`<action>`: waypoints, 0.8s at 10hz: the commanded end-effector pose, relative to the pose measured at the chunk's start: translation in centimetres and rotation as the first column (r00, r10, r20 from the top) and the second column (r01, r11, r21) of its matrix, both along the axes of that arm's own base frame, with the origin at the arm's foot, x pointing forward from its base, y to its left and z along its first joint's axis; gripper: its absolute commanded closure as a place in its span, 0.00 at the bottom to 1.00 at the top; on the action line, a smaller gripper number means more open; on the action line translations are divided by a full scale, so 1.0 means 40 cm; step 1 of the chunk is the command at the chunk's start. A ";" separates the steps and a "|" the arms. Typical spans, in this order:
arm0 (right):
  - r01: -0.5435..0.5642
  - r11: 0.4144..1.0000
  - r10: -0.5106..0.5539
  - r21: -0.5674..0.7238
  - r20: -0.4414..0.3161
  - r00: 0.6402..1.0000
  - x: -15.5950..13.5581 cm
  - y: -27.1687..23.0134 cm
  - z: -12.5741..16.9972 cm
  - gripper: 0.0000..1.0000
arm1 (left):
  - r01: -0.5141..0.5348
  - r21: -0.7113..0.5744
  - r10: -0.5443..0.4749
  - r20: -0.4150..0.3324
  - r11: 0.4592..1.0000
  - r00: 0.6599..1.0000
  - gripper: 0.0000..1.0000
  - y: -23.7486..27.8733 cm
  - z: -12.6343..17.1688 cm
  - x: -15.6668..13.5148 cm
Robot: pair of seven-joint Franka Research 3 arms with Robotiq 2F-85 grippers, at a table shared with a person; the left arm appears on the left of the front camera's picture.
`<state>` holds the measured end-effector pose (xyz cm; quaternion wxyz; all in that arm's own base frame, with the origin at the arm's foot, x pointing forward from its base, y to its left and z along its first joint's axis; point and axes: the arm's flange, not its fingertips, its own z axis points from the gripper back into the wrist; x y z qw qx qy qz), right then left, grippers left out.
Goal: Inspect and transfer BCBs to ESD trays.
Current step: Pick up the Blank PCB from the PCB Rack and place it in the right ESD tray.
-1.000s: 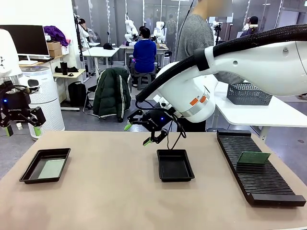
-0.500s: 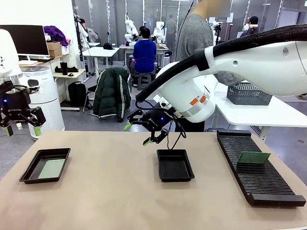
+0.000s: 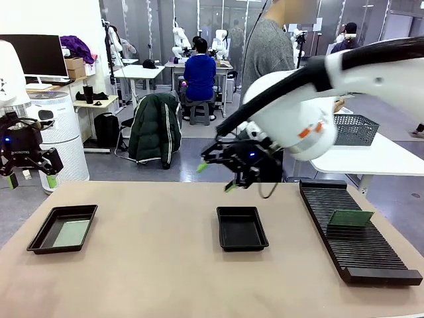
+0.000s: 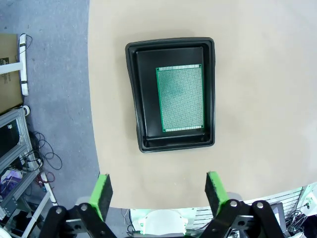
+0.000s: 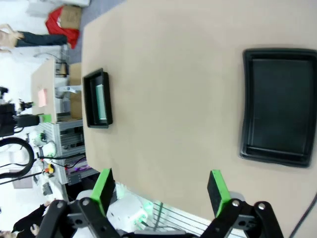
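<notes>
Tan tabletop (image 3: 152, 265) with black ESD trays (image 3: 242, 228), white desks (image 3: 371, 159) beyond

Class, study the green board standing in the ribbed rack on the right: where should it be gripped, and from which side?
Grip the BCB by its upper edge, coming down from above. It stands on edge in the rack, its lower edge sunk between ribs, so only the top is free. Close the right gripper on its two flat faces.

BCB (image 4: 179, 98) flat in L tray (image 4: 173, 145)
</notes>
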<state>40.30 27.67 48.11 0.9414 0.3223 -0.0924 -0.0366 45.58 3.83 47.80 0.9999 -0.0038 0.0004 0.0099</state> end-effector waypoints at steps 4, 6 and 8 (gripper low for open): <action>-0.110 0.969 0.129 -0.223 0.073 0.989 -0.082 -0.290 0.193 0.00 | 0.004 0.000 -0.004 0.009 1.000 1.000 0.00 0.001 -0.005 -0.002; -0.202 0.927 0.232 -0.317 0.060 0.971 -0.097 -0.398 0.266 0.00 | 0.004 0.000 -0.004 0.009 1.000 1.000 0.00 0.001 -0.005 -0.002; -0.276 0.869 0.326 -0.411 0.055 0.944 -0.104 -0.482 0.334 0.00 | 0.004 0.000 -0.004 0.009 1.000 1.000 0.00 0.001 -0.005 -0.002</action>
